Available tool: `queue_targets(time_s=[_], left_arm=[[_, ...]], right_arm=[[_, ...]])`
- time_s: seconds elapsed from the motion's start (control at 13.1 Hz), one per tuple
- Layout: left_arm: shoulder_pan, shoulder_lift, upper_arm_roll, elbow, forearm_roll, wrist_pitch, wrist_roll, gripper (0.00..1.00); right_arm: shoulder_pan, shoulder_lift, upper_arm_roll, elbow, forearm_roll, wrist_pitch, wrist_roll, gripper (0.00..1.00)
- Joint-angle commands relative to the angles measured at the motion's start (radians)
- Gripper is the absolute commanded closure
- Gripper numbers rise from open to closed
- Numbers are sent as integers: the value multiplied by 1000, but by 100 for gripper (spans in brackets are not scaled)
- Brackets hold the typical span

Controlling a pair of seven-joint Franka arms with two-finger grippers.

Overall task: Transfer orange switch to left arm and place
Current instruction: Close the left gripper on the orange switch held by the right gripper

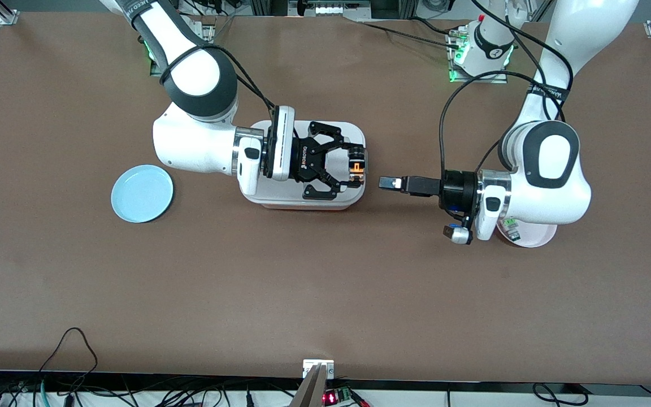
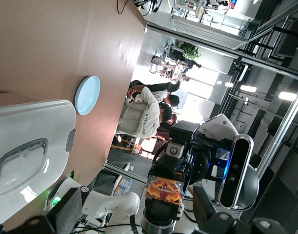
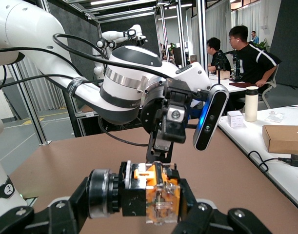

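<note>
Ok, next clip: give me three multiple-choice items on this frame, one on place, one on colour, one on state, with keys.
1. The orange switch is over:
A. the box
B. the blue plate
C. bare table

2. The plate toward the right arm's end is:
A. pink
B. light blue
C. green

3. The right gripper is:
A. open and empty
B. shut on the switch
C. resting on the table

Key: 1 A, the front view shows it above the white lid; 2 B, its colour is plain; 3 B, its fingers clamp the switch while the left gripper points at it.

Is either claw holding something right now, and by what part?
The right claw pinches the orange switch by its two ends, above the box. The left claw holds nothing.
</note>
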Motion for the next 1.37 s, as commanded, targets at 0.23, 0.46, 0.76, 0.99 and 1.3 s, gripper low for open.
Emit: queue_targets(time_s=[0.23, 0.46, 0.76, 0.99, 1.3], left_arm=[[-42, 13, 5, 22, -50, 29, 20, 1], [-70, 8, 5, 21, -36, 43, 23, 20], [-72, -1, 5, 19, -31, 32, 52, 54], [-73, -3, 5, 19, -19, 32, 51, 88], [-73, -1, 4, 21, -13, 31, 51, 97]], right_arm=[[7, 13, -1, 21, 27, 10, -9, 71], [7, 13, -1, 20, 28, 9, -12, 71], [7, 13, -1, 17, 28, 9, -15, 71], [7, 17, -1, 17, 28, 9, -17, 71], [9, 22, -1, 15, 27, 9, -20, 70]])
